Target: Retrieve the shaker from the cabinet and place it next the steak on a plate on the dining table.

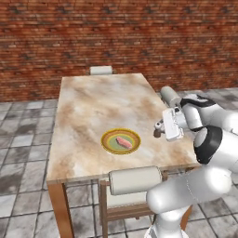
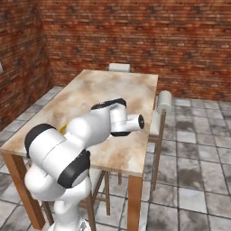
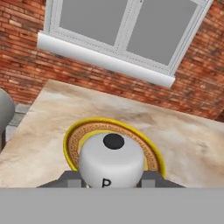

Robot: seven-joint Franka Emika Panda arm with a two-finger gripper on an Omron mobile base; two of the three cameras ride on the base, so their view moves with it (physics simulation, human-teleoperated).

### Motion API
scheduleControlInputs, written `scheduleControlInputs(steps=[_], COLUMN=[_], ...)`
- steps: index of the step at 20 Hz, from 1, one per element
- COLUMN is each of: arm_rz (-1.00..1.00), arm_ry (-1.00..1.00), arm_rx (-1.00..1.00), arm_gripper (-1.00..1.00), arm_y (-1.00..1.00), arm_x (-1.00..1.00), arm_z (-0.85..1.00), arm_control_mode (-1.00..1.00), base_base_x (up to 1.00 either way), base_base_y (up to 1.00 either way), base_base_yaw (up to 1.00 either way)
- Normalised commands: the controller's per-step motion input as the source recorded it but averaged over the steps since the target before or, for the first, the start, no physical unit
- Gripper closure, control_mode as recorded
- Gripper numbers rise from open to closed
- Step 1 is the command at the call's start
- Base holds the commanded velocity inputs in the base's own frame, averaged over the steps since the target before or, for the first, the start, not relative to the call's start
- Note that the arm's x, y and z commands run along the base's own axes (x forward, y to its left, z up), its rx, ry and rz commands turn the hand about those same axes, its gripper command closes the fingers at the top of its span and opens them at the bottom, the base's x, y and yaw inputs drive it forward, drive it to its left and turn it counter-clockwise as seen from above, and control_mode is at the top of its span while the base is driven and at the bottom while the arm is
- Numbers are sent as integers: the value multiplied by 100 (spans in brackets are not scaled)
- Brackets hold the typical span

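Shaker (image 1: 157, 134) showing in the left base view as a small dark shape at the gripper (image 1: 159, 129), hanging over the right part of the dining table (image 1: 93, 100). Sitting to the right of the plate (image 1: 108, 145) and apart from it, not touching the rim. Steak (image 1: 123, 142) lying inside the plate, near its middle. Plate resting on the near half of the marbled top. Chair with a pale rolled back (image 1: 135, 180) standing at the near edge of the table, another pale chair back (image 1: 101, 70) peeking over the far edge. Brick wall (image 1: 116, 37) running behind, grey floor tiles (image 1: 23, 139) lying around.

Looking from the right base view: white arm bending over the near part of the dining table (image 2: 122, 90) and covering most of the plate, with a thin yellow edge of the plate (image 2: 64, 128) peeking out at the arm's left side. Chair (image 2: 163, 103) standing at the right side of the table.

Looking along the hand: shaker (image 3: 112, 159) sitting very close, its pale cap with a dark round spot and a letter "P" on the side. Fingers (image 3: 70, 178) closing on the shaker from both sides, gripping it. Plate (image 3: 76, 135) lying just behind the shaker on the table (image 3: 183, 140). Window with a white sill (image 3: 105, 59) standing in the brick wall beyond.
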Motion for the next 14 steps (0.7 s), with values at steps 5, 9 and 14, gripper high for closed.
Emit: scheduleControlInputs(steps=[5, 9, 14], arm_rz=[7, 4, 1], arm_ry=[0, 0, 0], arm_rx=[9, 8, 1], arm_gripper=[100, 100, 100], arm_y=[0, 0, 0], arm_x=[15, 13, 16], arm_z=[-12, -15, -9], arm_control_mode=[-100, -100, -100], base_base_x=[0, 0, 0], base_base_y=[0, 0, 0], base_base_yaw=[0, 0, 0])
